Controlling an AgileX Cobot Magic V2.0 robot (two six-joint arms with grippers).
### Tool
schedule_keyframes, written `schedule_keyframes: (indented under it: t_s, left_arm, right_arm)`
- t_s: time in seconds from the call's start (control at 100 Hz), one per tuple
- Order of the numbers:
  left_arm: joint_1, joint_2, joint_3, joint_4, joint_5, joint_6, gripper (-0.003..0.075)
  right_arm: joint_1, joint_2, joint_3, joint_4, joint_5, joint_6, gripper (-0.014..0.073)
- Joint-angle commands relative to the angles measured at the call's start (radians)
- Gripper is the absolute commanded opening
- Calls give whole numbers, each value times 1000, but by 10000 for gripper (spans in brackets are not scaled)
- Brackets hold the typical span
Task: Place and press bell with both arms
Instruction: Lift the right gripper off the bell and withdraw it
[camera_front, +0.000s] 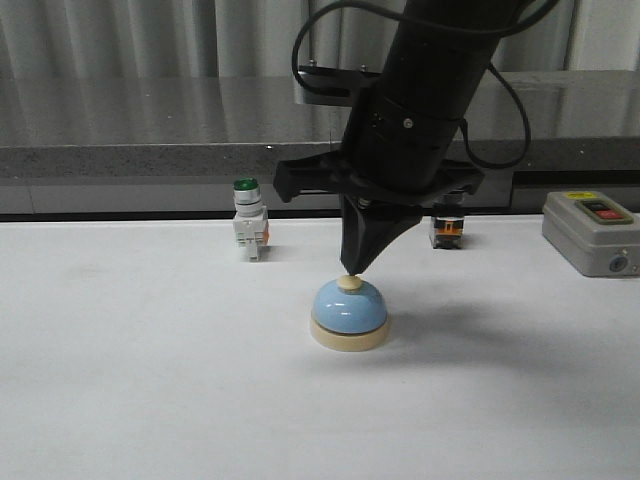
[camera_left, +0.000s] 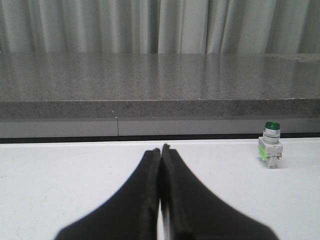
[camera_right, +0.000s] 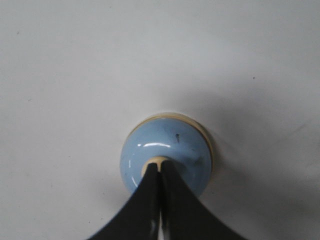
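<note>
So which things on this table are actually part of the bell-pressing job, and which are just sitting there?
Part of the job:
- blue bell, standing on the table
- right tool, shut, tip on the bell's knob
- left tool, shut, away from the bell

Just lying about:
- green-capped switch
- grey button box
- small orange-and-black switch, partly hidden behind the arm

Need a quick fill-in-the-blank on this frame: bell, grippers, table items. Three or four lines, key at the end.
1. The right gripper has its closed tip on the bell's cream ____.
2. The push-button switch left of the bell has a ____ cap.
3. The left gripper is shut and holds ____.
4. The grey box with red and black buttons sits at the table's far ____ side in the front view.

Missing words: knob; green; nothing; right
</note>
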Motion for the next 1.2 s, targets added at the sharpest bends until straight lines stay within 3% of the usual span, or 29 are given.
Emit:
schedule_keyframes:
  t_s: [0.0, 0.33, 0.82, 1.19]
  left_arm:
    - [-1, -29, 43, -1, -89, -7, -20]
    - [-1, -29, 43, -1, -89, -7, -20]
    - [-1, -29, 43, -1, -89, -7, -20]
    - [-1, -29, 43, -1, -89, -7, -20]
  right_arm:
    - [1, -32, -33, 9, -36, -15, -60]
    - [2, -26, -37, 1, -13, -15, -60]
    - [-17, -348, -22, -156, -4, -15, -60]
    - [-205, -702, 269, -175, -150, -15, -60]
